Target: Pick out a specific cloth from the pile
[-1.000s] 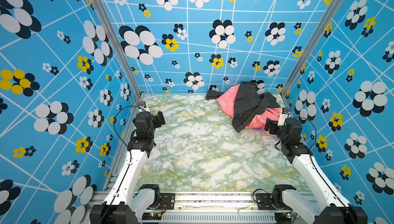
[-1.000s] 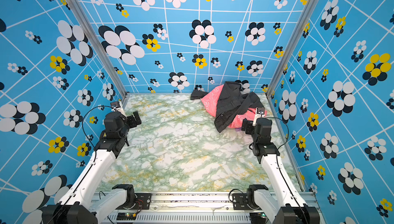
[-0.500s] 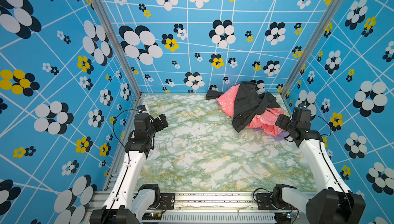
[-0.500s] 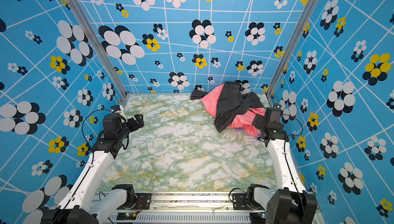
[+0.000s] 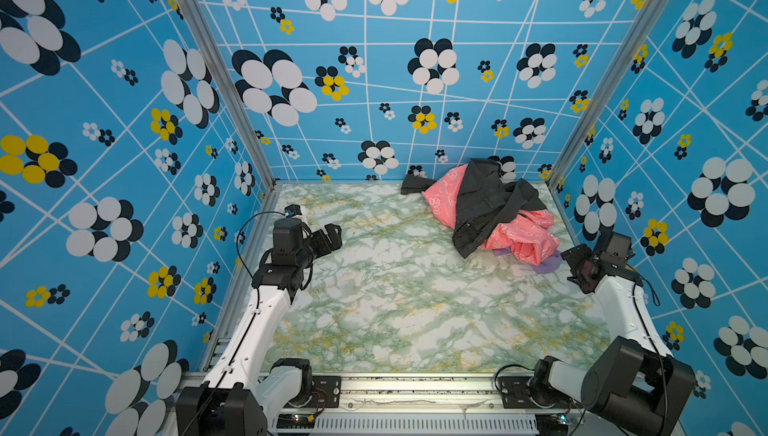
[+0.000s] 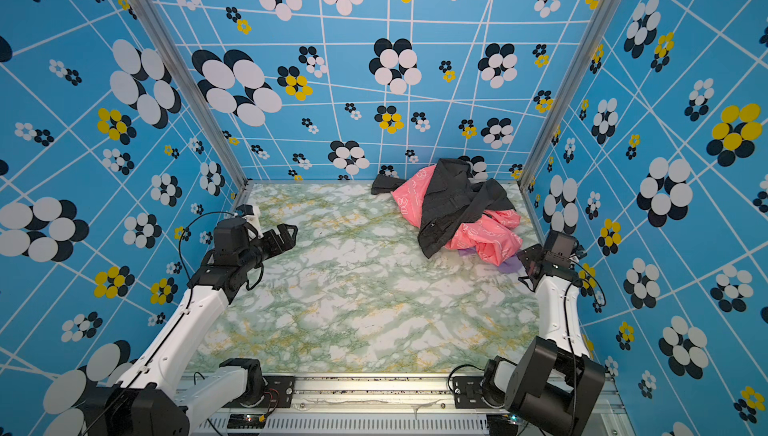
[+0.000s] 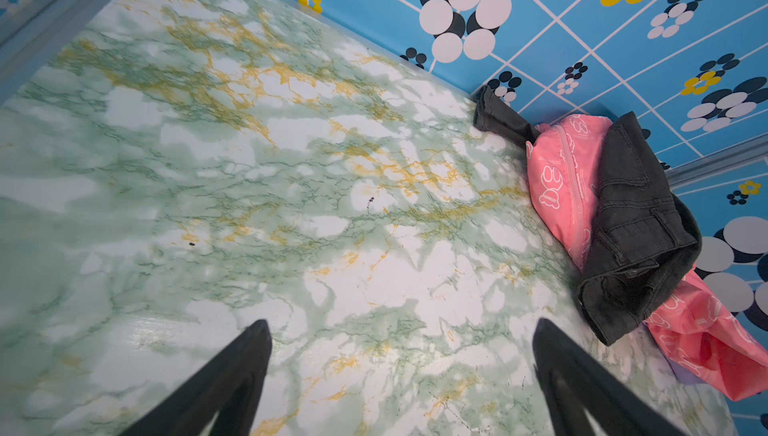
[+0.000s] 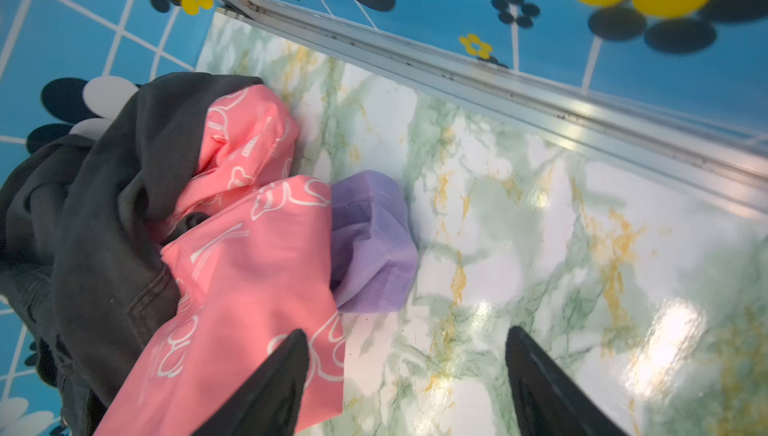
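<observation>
The pile (image 5: 486,214) lies at the table's back right: a dark grey-black garment (image 8: 108,222) draped over a salmon-pink one (image 8: 249,272). Only a lavender fold of the cloth (image 8: 370,243) shows, poking out from under the pink at the pile's near right edge (image 5: 548,264) (image 6: 510,265); no lettering is visible. My right gripper (image 8: 406,330) (image 5: 575,261) is open just short of that fold, one fingertip (image 8: 291,355) over the pink hem and nothing between the jaws. My left gripper (image 7: 400,322) (image 5: 332,232) hovers open and empty over bare table at the left.
The green marble-patterned table (image 5: 395,297) is boxed in by blue flowered walls. An aluminium rail (image 8: 519,89) along the right wall runs close beside the right gripper. A dark trouser leg (image 7: 496,116) trails from the pile toward the back wall.
My right arm has swung out toward the right wall and turned in on the pile's near right edge, where the lavender fold now shows. My left gripper has edged toward the table's middle.
</observation>
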